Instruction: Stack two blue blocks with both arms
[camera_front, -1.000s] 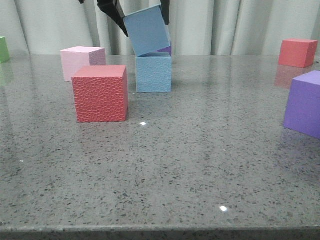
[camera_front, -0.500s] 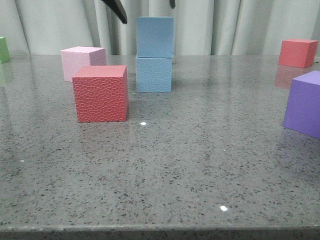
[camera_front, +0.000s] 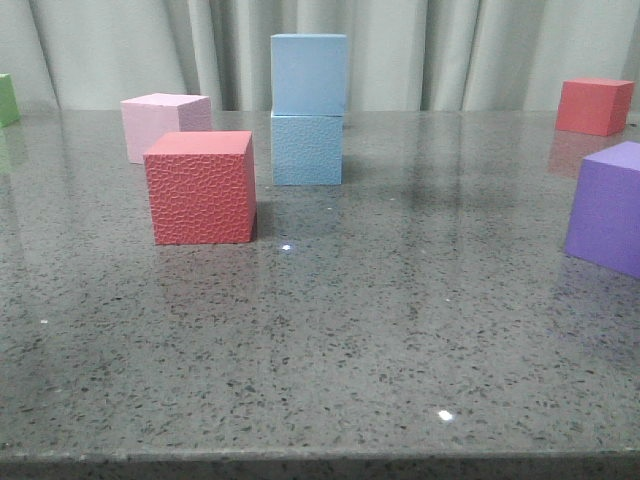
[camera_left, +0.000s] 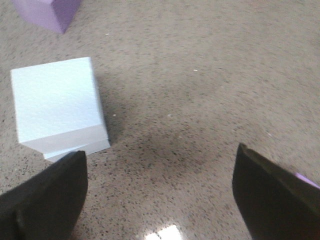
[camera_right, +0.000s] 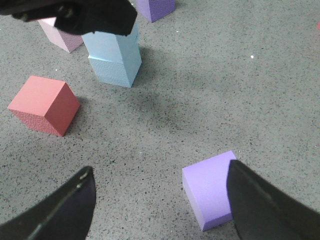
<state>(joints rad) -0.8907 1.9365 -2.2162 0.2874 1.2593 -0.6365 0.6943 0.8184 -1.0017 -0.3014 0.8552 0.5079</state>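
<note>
Front view shows the two blue blocks stacked on the grey speckled tabletop (camera_front: 400, 330): the smooth block (camera_front: 309, 73) sits upright on the pebbled block (camera_front: 306, 149), their edges nearly flush. Neither claw appears in this view. A red cube (camera_front: 200, 188) stands nearer the camera and left of the stack, with a pink cube (camera_front: 163, 124) behind it. A second red cube (camera_front: 595, 105) is far off to the right, a purple cube (camera_front: 608, 207) sits at the right edge, and a sliver of green cube (camera_front: 8, 98) shows at the far left.

From the left wrist, the left claw (camera_left: 160, 195) hangs spread wide above bare tabletop, nothing between its fingers (camera_left: 45, 202); the stack lies off to one side, clear of them.

The right claw (camera_right: 160, 205) is likewise spread and empty (a purple cube touches nothing but lies just beside one finger in the picture). The right wrist view also catches the black left arm (camera_right: 85, 15) above the stack.
</note>
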